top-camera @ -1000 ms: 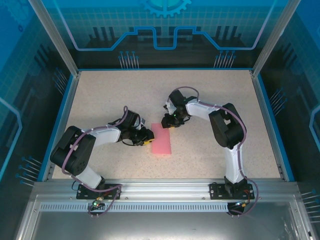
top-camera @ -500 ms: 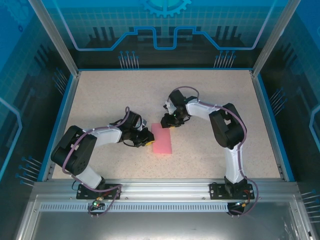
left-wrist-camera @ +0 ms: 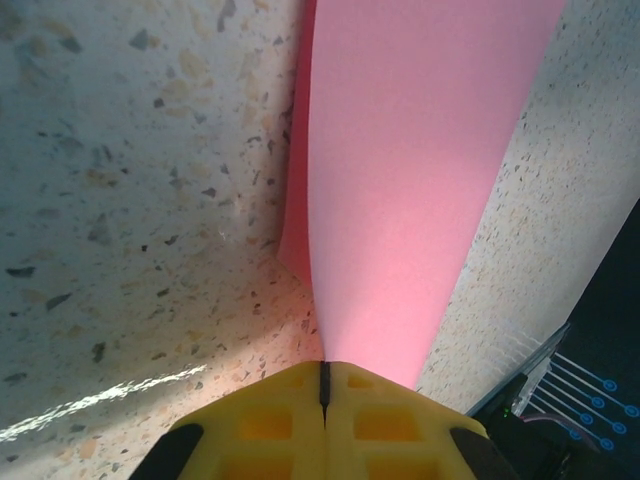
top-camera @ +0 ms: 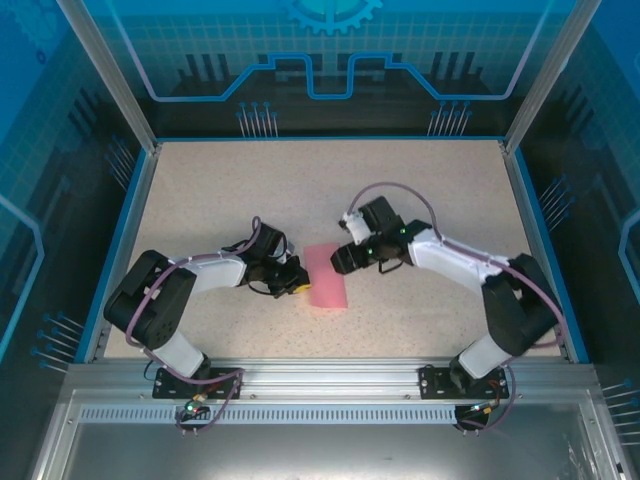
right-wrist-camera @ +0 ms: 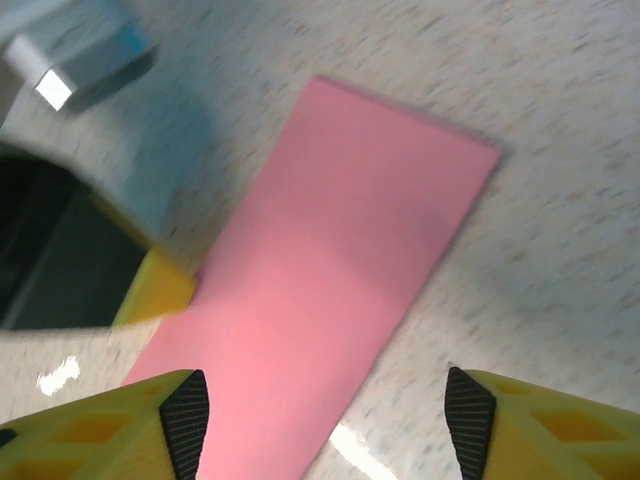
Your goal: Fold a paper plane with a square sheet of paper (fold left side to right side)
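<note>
The square sheet of paper [top-camera: 325, 277] lies on the table folded in half, a narrow pink rectangle rather than a pointed plane. My left gripper [top-camera: 297, 284] is at its left long edge. In the left wrist view its yellow fingers [left-wrist-camera: 270, 420] meet with the paper [left-wrist-camera: 410, 180] running into the seam, so my left gripper [left-wrist-camera: 324, 375] is shut on the sheet's edge. My right gripper [top-camera: 343, 258] hovers at the paper's upper right. In the right wrist view my right gripper [right-wrist-camera: 320, 400] is open wide above the paper [right-wrist-camera: 330, 270], touching nothing.
The speckled table [top-camera: 430, 190] is bounded by a blue rim [top-camera: 530, 230] on three sides and an aluminium rail [top-camera: 320, 375] at the near edge. The left arm's finger [right-wrist-camera: 155, 290] shows beside the paper in the right wrist view.
The right arm has swung its elbow out to the right and drawn its gripper off the paper's top edge. The left gripper has stayed at the left edge.
</note>
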